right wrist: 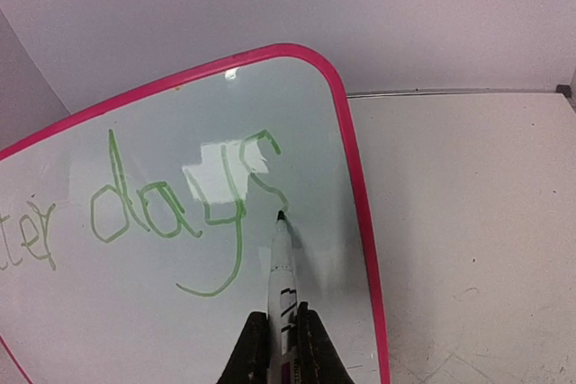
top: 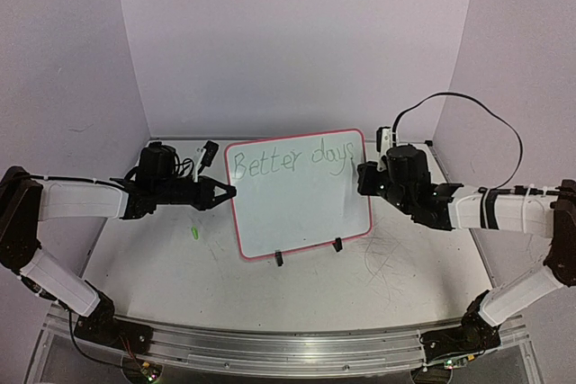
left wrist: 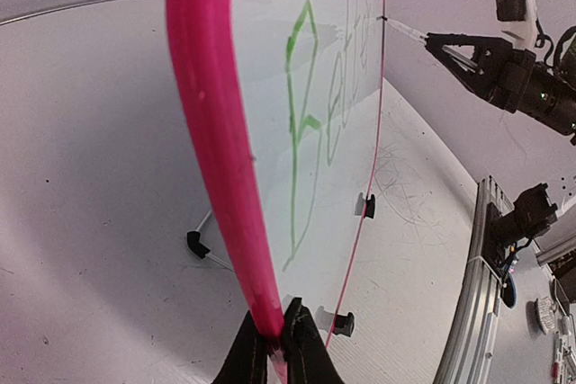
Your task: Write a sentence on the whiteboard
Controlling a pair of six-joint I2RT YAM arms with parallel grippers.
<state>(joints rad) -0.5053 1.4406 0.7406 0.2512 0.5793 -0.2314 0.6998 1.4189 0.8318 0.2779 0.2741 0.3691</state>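
The whiteboard (top: 301,213), glossy white with a pink-red rim, stands upright on black feet in the middle of the table. Green words "Better days" (top: 290,161) run along its top. My left gripper (top: 229,192) is shut on the board's left rim (left wrist: 211,132), with the jaws pinching the pink edge at the left gripper (left wrist: 277,334). My right gripper (top: 360,177) is shut on a white marker (right wrist: 283,258). The marker's dark tip touches the board at the end of the "s" in "days" (right wrist: 180,204). Its barrel sits between the jaws of the right gripper (right wrist: 282,325).
A small green cap (top: 193,233) lies on the table left of the board. Faint pen scribbles (top: 391,263) mark the tabletop at the right. White walls enclose the back and sides. A metal rail (top: 288,348) runs along the near edge.
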